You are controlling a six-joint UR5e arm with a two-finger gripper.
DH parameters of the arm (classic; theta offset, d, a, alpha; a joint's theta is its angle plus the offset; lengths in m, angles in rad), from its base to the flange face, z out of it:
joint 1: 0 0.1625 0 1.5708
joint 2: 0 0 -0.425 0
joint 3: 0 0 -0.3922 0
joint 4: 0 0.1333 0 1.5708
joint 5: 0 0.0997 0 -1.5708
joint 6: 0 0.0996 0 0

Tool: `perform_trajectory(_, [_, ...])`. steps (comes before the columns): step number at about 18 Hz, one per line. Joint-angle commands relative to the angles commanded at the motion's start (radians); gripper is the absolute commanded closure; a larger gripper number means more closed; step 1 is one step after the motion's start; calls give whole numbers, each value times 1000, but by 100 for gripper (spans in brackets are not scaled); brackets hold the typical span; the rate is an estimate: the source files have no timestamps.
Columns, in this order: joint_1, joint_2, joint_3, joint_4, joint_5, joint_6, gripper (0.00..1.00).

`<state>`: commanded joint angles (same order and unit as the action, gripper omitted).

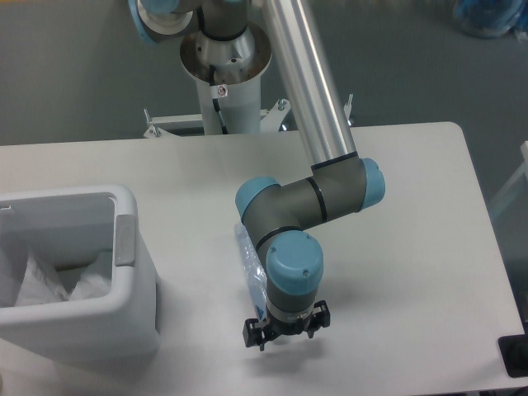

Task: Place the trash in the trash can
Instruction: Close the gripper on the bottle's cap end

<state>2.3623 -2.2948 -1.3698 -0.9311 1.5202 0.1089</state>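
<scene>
Arm bent low over bottle [249,266] on table [412,247].
Wrist points straight down, gripper [285,334] at the bottle's near end; its fingers are open, not gripping. Bag [49,285] lies inside trash can [124,318], left.

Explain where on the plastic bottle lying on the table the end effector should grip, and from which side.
Grip the bottle across its slim round body, coming straight down from above. It lies flat on the table with its length running toward the camera, so the fingers should close across the narrow width. The end effector hovers over its near end.
</scene>
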Motion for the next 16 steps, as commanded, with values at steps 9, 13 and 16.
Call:
perform_trajectory(9, [-8, 2, -8, 2, 2, -3, 6])
perform_trajectory(13, [-8, 2, -11, 0, 3, -12, 15])
perform_trajectory(16, [-8, 2, -17, 3, 3, -12, 17])
